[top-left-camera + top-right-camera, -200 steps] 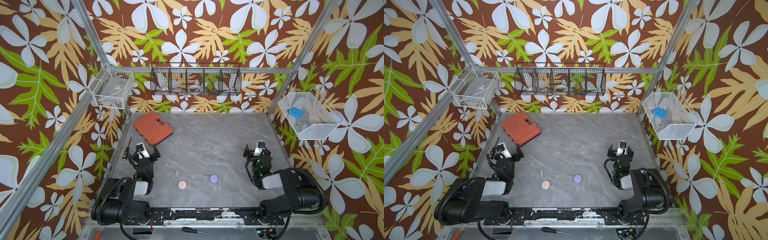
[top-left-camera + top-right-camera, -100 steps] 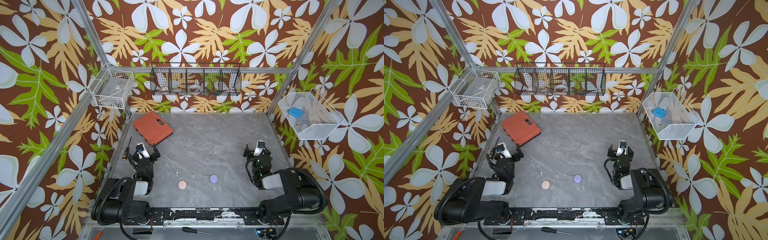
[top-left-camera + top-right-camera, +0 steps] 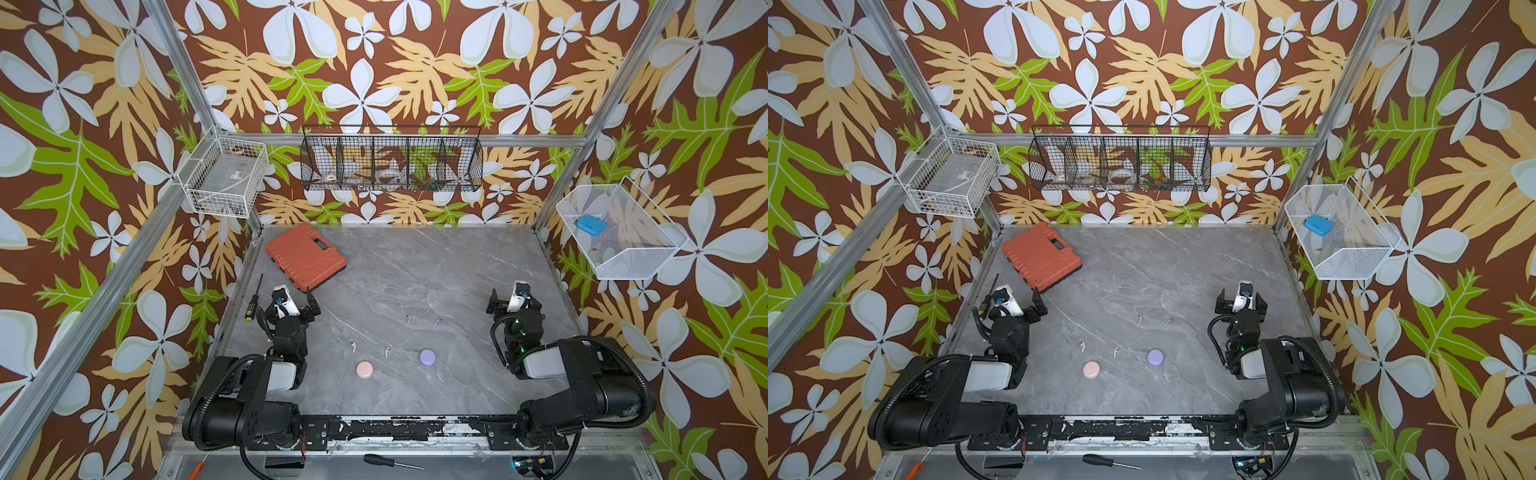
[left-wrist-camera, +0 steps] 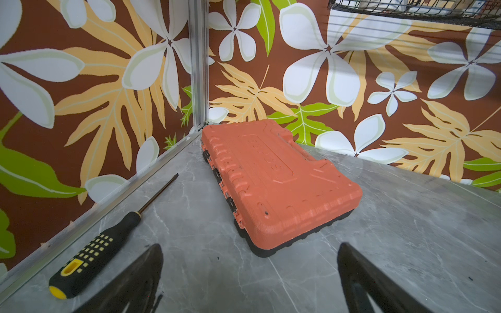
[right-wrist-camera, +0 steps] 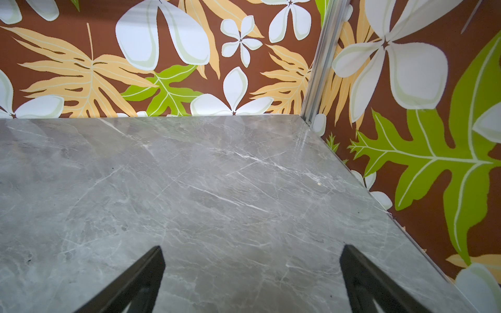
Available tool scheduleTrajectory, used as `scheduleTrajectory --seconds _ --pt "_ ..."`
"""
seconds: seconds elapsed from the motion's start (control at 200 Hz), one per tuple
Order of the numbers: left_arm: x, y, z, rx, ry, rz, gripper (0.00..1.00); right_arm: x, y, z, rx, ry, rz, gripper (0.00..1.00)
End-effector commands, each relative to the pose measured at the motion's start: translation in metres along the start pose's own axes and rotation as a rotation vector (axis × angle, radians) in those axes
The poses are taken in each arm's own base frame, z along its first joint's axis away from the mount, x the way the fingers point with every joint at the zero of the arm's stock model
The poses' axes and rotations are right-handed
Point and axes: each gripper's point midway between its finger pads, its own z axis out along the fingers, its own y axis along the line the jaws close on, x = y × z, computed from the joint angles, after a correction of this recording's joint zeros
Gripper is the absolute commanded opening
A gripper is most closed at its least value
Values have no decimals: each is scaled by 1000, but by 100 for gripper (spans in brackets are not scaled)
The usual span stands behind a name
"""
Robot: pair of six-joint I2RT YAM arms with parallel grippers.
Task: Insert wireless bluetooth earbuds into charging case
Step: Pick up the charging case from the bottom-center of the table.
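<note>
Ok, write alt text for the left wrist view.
A closed orange ribbed plastic tool case lies flat on the grey marble table near the wall corner. A black-and-yellow-handled screwdriver lies beside it, the open left gripper empty in front.

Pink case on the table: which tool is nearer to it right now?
Left. The left tool stands open left of the pink case and farther back, apart from it; the right tool, also open, is far to its right, beyond the lavender case.
</note>
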Motion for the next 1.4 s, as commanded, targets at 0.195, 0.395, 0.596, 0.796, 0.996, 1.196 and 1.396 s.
scheduleTrajectory --seconds 0.195,0.395,0.596,0.796,0.996,1.196,1.396 --pt "-11 0 1 -4 -41 -14 100 -6 0 1 3 -20 1 100" --pt "-26 -2 -10 -3 -84 -10 100 -46 -23 -8 143 -17 45 100" --pt "-67 -21 6 -83 16 -175 100 -137 -51 -37 234 -107 508 100" --pt "-104 -34 -3 -108 240 -361 100 -161 -42 -54 87 -86 728 100" --pt "-98 -79 -50 215 445 -346 100 -145 -4 -42 -61 98 722 100" --pt "-43 -92 -109 381 662 -451 100 -96 33 -45 -92 374 607 100" --pt "8 -106 -158 391 870 -406 100 -59 52 -62 -108 538 477 100"
